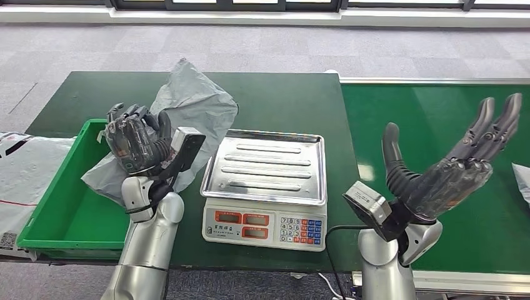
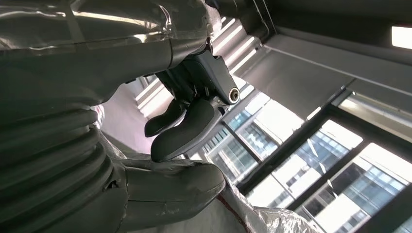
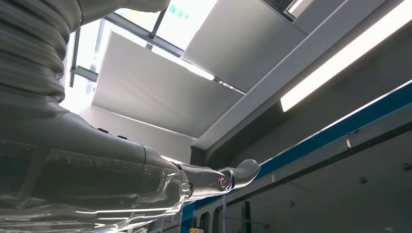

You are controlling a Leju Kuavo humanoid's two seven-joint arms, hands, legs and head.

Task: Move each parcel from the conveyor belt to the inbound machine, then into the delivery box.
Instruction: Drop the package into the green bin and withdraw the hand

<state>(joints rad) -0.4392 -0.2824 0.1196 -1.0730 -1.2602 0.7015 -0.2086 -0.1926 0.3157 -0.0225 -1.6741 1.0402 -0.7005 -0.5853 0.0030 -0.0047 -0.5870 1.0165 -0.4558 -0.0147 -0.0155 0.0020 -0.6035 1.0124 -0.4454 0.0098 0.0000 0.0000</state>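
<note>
My left hand (image 1: 134,142) grips a crumpled grey plastic parcel (image 1: 190,106), held up between the green box (image 1: 65,215) and the scale. In the left wrist view the grey parcel film (image 2: 252,218) lies against my curled fingers (image 2: 187,128). The inbound machine, a scale with a bare steel tray (image 1: 269,165), stands at the table's front centre. My right hand (image 1: 456,165) is raised over the green conveyor belt (image 1: 437,119), fingers spread and holding nothing. A white parcel's edge (image 1: 522,181) pokes in at the belt's right side.
The dark green table (image 1: 281,100) carries the scale and the green box at its front left. White printed bags (image 1: 25,175) lie left of the box. A black cable (image 1: 334,256) runs from my right wrist down past my right forearm.
</note>
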